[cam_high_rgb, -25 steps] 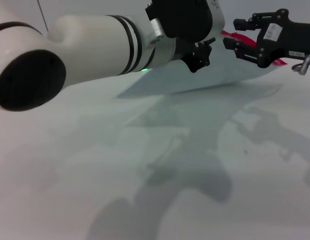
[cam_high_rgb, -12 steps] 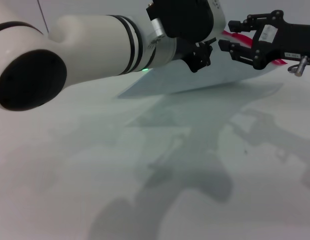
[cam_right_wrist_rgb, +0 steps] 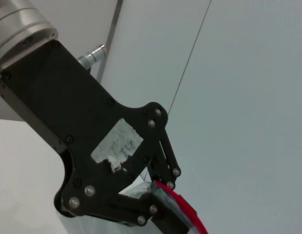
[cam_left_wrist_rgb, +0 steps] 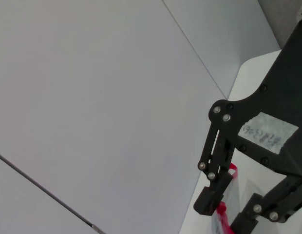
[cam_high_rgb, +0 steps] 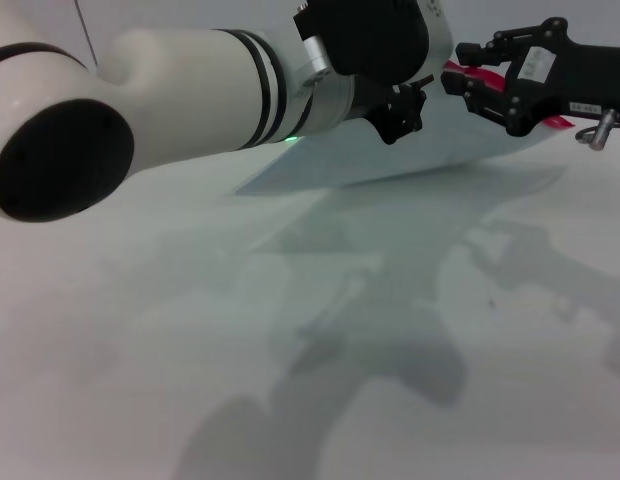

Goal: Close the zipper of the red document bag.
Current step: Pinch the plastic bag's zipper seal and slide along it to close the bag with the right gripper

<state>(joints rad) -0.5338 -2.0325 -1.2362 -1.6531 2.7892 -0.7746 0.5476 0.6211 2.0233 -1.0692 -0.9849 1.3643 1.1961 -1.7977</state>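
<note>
My left gripper (cam_high_rgb: 395, 112) is closed on the near end of the red document bag (cam_high_rgb: 410, 150), held lifted. The zipper (cam_high_rgb: 465, 78) runs toward three o'clock; my right gripper (cam_high_rgb: 460, 75) is closing on it, just beyond.

Looks like a robot test bench in a lab or studio, not a home. Only a plain white tabletop (cam_high_rgb: 290, 360) under even light, backed by bare pale wall panels (cam_left_wrist_rgb: 92, 97) split by thin dark seams (cam_left_wrist_rgb: 195, 48). No furniture or household goods to suggest otherwise.
</note>
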